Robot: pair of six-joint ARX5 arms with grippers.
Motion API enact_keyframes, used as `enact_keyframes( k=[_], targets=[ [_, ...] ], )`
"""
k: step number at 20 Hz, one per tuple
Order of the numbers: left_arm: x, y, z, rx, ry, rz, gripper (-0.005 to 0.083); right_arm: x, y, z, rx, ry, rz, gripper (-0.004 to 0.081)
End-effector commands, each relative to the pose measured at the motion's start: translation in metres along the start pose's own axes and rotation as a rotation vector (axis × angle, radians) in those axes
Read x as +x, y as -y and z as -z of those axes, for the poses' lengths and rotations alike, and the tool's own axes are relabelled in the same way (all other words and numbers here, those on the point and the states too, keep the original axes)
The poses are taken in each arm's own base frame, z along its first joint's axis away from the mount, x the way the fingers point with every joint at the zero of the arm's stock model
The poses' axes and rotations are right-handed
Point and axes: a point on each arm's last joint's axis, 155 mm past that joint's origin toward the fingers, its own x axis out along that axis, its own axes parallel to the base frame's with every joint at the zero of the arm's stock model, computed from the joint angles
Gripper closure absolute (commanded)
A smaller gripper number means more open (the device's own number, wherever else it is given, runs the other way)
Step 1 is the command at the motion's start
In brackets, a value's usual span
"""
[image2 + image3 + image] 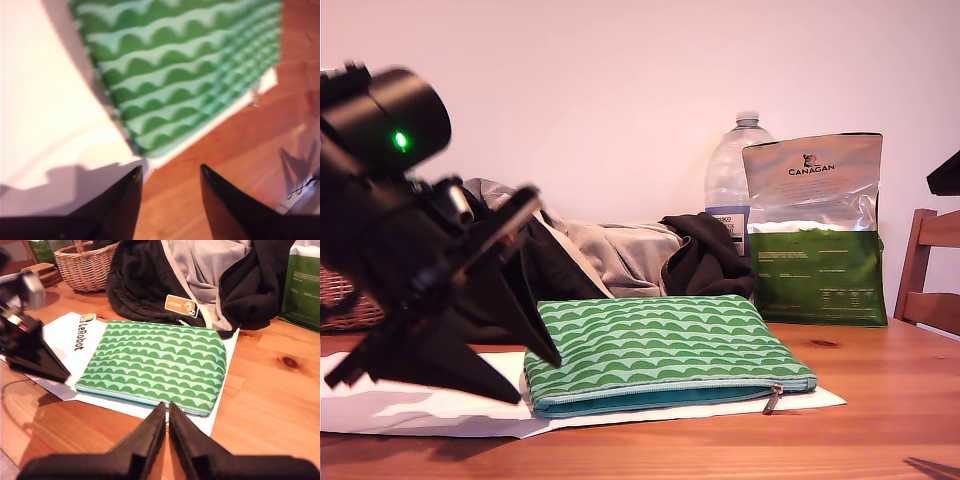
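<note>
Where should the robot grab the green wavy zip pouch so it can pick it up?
I'd pinch the zip pouch at its corner on the exterior view's left, coming in low from that side. It lies flat on the white paper, so only its thin edge offers a bite, and my first gripper is open just off that corner.

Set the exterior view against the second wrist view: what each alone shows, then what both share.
Exterior view only: a water bottle and a wooden chair at the exterior view's right. Second wrist view only: my second gripper, shut, and the LeRobot lettering on the white paper. Both: the green patterned pouch, the white paper under it, and the dark jacket behind.
</note>
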Motion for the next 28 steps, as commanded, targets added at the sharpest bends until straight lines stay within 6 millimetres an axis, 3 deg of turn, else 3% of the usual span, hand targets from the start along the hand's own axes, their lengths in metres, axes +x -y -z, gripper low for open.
enact_keyframes(
  k=[1,7,14,25,26,28],
  targets=[
    [0.002,0.004,-0.008,0.004,0.019,0.015,0.0446,0.001,-0.001,0.002,-0.001,-0.005,-0.004,0.0780],
    [0.011,-0.009,-0.011,-0.016,0.025,-0.035,0.0447,0.001,-0.001,0.002,-0.001,-0.004,-0.004,0.0780],
    [0.012,-0.008,-0.021,-0.016,0.066,-0.036,0.0451,0.001,-0.001,0.002,-0.001,-0.004,-0.004,0.0780],
    [0.030,-0.011,-0.004,-0.026,0.012,-0.047,0.0455,0.001,-0.001,0.002,-0.001,-0.005,-0.004,0.0780],
    [0.030,-0.010,-0.004,-0.024,0.015,-0.045,0.0492,0.001,-0.001,0.002,-0.001,-0.005,-0.004,0.0780],
    [0.030,-0.009,-0.005,-0.023,0.017,-0.042,0.0689,0.001,-0.001,0.002,-0.001,-0.005,-0.003,0.0780]
  ],
)
